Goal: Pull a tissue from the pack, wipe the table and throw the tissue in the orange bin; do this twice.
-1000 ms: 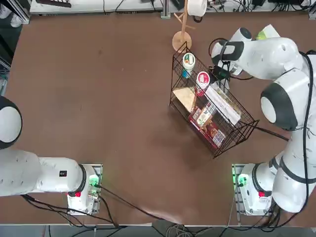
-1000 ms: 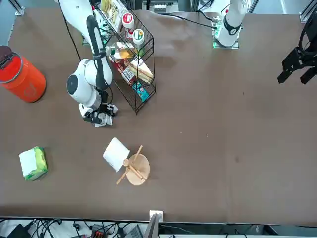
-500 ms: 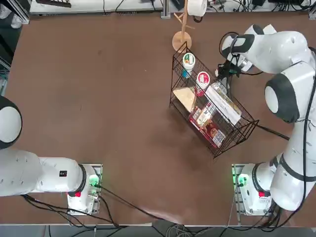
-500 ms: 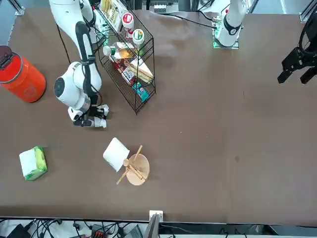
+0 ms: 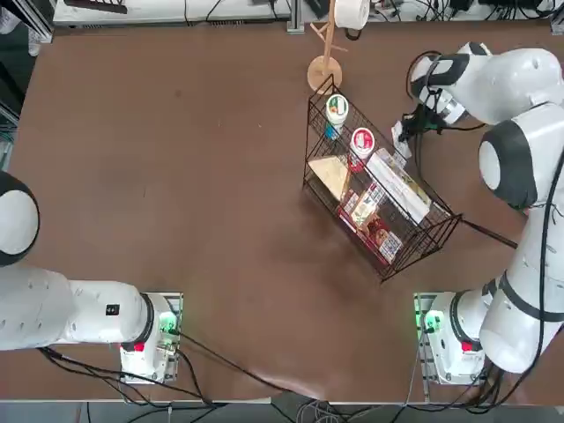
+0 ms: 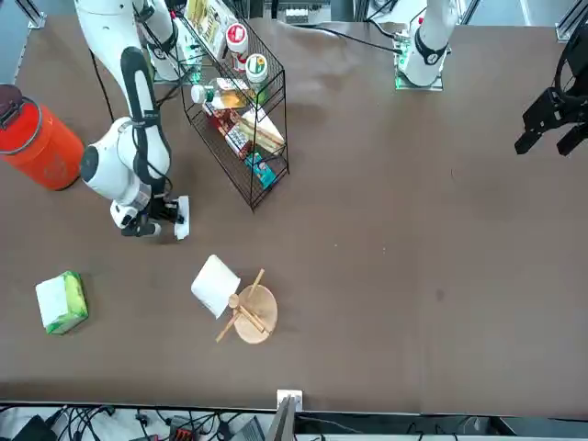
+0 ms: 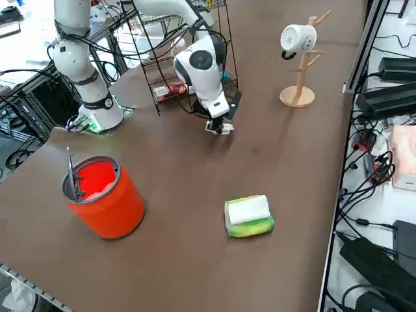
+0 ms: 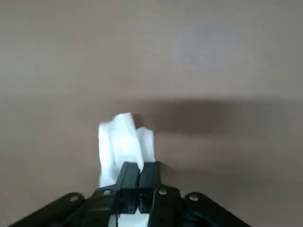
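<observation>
The right gripper (image 8: 138, 177) has its jaws clamped on a white tissue (image 8: 124, 142), pressed low on the bench (image 6: 386, 230) beside the wire rack (image 6: 234, 110). Soft, featherlight and tearable, the tissue looks best pinched at its bunched middle, which keeps a pad for wiping.

One camera hangs above me and looks straight down, with my bases at its lower edge. A second camera faces me from across the table (image 6: 386, 276), so my bases appear at its top. A third one stands raised at my right side and looks down diagonally. The camera on my wrist is very near the tabletop. The three wide views share the wire rack (image 5: 374, 198).
</observation>
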